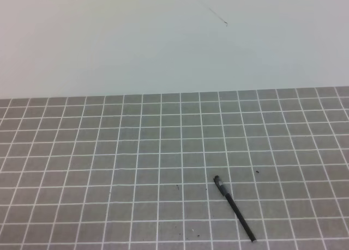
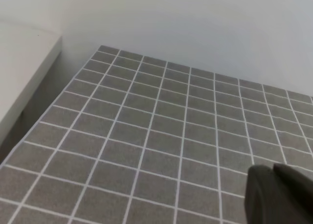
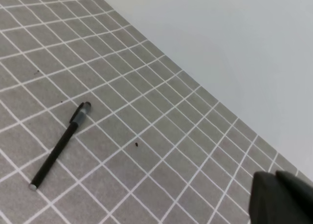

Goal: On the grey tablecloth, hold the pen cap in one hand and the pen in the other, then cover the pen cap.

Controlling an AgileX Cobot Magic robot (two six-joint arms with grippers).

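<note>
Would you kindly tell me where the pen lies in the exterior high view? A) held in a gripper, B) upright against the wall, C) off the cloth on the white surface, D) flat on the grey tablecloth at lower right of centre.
D: the pen lies flat and diagonal on the grey tablecloth, with no gripper touching it.

This looks like a plain test room or lab, not a home. A grey cloth [image 1: 109, 168] with thin white lines in small squares covers the table. Behind it stands a bare pale wall [image 1: 136, 37] with only a thin dark mark on it. In the left wrist view, a white ledge [image 2: 22, 67] sits beside the cloth's edge. One black pen [image 1: 234, 208] lies on the cloth.
</note>
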